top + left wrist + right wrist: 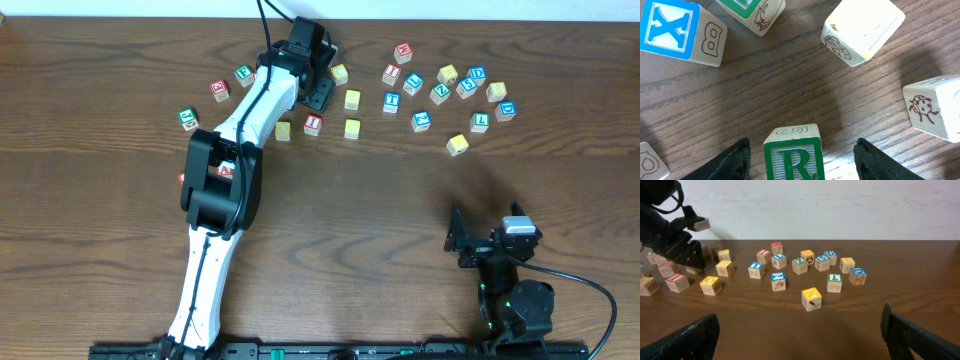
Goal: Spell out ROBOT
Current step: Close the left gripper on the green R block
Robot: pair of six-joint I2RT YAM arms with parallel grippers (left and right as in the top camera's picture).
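Starting on the left: the left gripper [802, 144] is down at the wooden table [90, 230], fingers apart, straddling the R cube [792, 157]. The green R faces up and there's a visible gap on both sides, so it isn't pinched. In the wrist view a blue X cube [670, 27] sits off to the upper left. A yellow-faced cube [862, 30] is up and to the right of the R, well apart from it, and a ladybug cube [935, 107] is at the right edge. Further right on the table is a loose bunch of cubes [445, 95]. I honestly can't pick out the B or T in there. Far right, near the front edge, the right gripper [799, 327] hangs with its fingers spread wide and nothing between them.
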